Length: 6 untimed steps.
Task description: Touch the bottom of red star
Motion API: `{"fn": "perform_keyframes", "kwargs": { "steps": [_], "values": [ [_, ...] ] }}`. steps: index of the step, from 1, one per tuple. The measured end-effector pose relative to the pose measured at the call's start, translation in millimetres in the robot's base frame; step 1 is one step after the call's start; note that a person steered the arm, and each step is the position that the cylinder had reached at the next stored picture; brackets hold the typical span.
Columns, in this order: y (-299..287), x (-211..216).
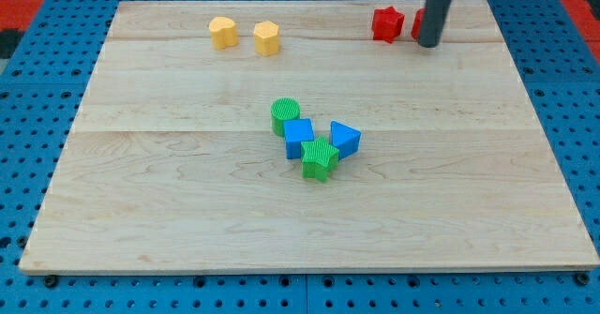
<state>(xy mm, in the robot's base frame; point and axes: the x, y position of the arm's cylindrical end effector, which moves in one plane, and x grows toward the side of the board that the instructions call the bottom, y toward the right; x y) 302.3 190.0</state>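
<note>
The red star (386,23) lies near the view's top right on the wooden board (187,201). A second red block (418,24) sits just to its right, mostly hidden behind my rod, so its shape cannot be made out. My tip (428,43) rests on the board at the lower right of the red star, a little apart from it and right by the hidden red block.
Two yellow blocks (222,32) (266,37) lie at the view's top left. In the middle are a green cylinder (285,114), a blue cube (299,137), a green star (320,158) and a blue triangle (344,139), clustered together.
</note>
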Motion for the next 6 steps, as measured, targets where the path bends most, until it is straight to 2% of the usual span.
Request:
{"fn": "perform_keyframes", "kwargs": {
  "steps": [1, 3, 4, 5, 6],
  "values": [
    [-56, 36],
    [-91, -11],
    [-87, -12],
    [-65, -44],
    [-73, -34]
  ]
}}
